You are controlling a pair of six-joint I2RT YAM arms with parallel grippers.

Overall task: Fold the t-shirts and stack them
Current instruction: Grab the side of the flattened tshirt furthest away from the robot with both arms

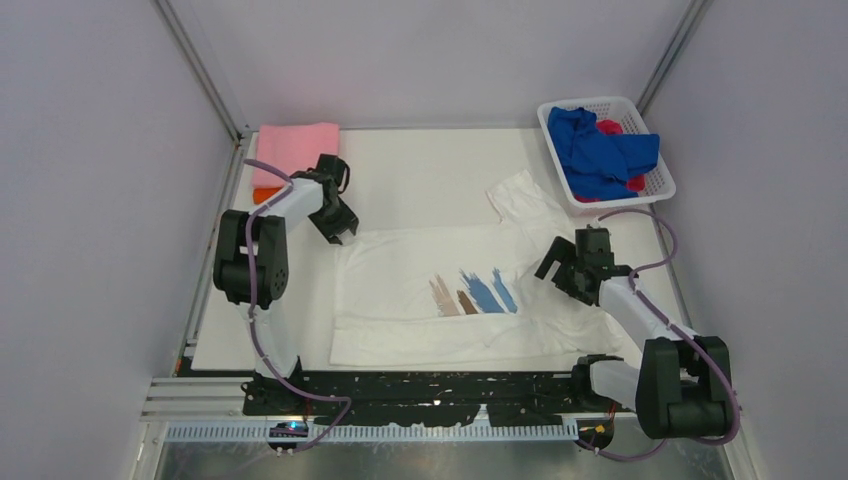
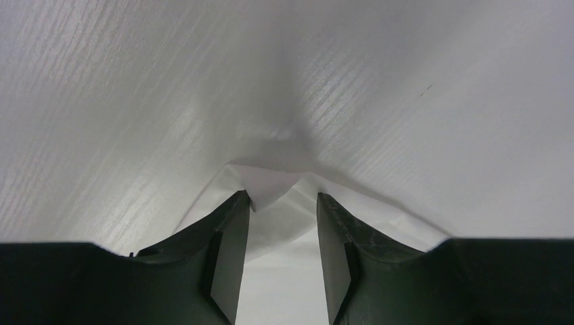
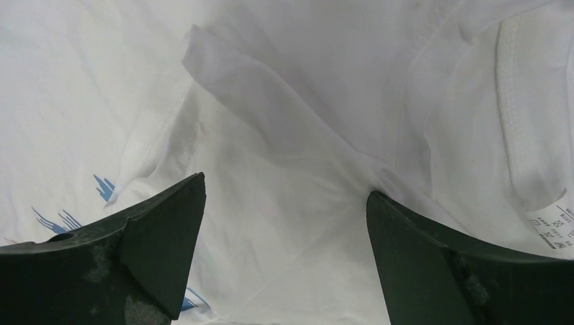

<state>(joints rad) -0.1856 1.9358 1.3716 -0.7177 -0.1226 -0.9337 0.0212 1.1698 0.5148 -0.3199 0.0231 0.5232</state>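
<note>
White t-shirt (image 1: 420, 270) — item in work. Location: flat on the desk (image 1: 420, 165), between my two arms, brush-stroke print (image 1: 475, 293) facing up. Long axis: runs across the desk, left to right. The hem lies toward my left, the neck and care label (image 3: 554, 227) toward my right. One sleeve (image 1: 520, 200) splays to the far side, near the basket (image 1: 592, 102).

Left hand (image 2: 283, 203) — at the far hem corner. Fingers (image 2: 233, 250) partway open, straddling a raised peak of cloth. Space remains between them, so I judge nothing clamped yet. Placed here, I judge, because a corner gives command of the whole hem edge for a fold.

Right hand (image 3: 284, 196) — over the shoulder area beside the neck, spread wide, holding nothing. Likely stationed to take the matching point at the neck end.

Pink t-shirt (image 1: 297, 145) — folded, far left corner of the desk, orange t-shirt (image 1: 264, 194) beneath it. In my judgement this is the stack's site.

Blue t-shirt (image 1: 600, 150), red t-shirt (image 1: 612, 127) — crumpled in the basket, not yet folded.
</note>
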